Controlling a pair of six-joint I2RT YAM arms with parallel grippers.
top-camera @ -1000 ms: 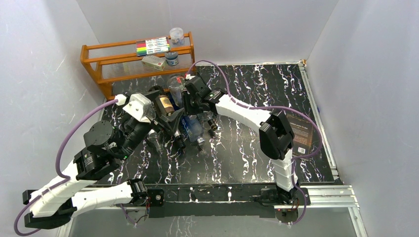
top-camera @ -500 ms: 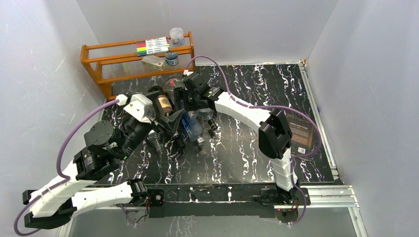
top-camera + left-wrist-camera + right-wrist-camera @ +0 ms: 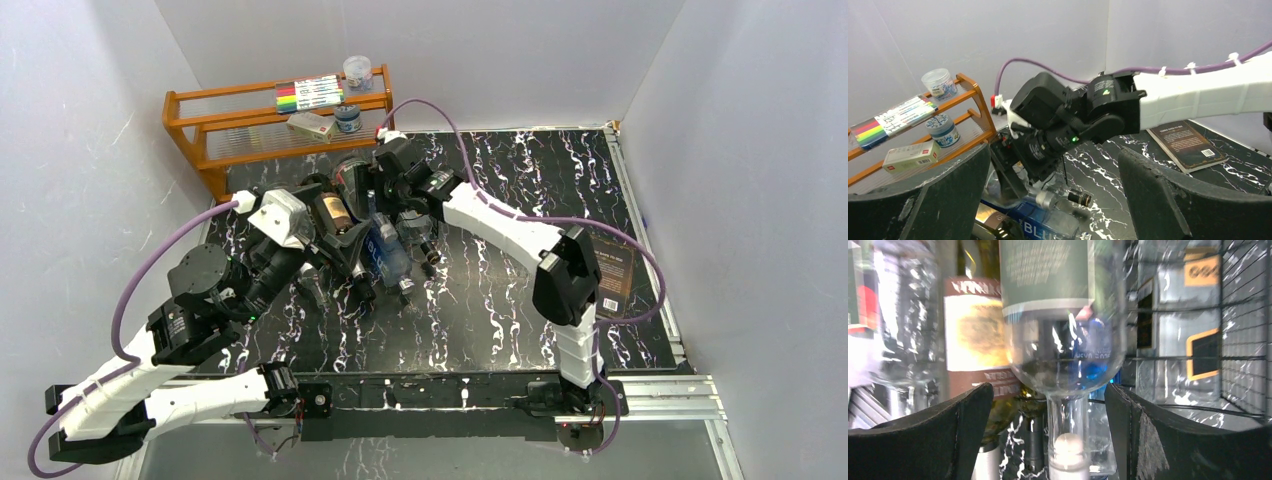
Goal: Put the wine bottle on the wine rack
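Two hands are at the wine rack (image 3: 1243, 315) on the counter (image 3: 500, 300). The right hand (image 3: 1048, 390) is open around the shoulder of the clear wine bottle (image 3: 1058, 300), whose neck points toward the wrist. The bottle is tilted over the rack's far side, beside a brown-labelled bottle (image 3: 970, 335); whether it touches the wires cannot be told. The left hand (image 3: 1053, 152) hangs just beside, fingers spread wide, holding nothing.
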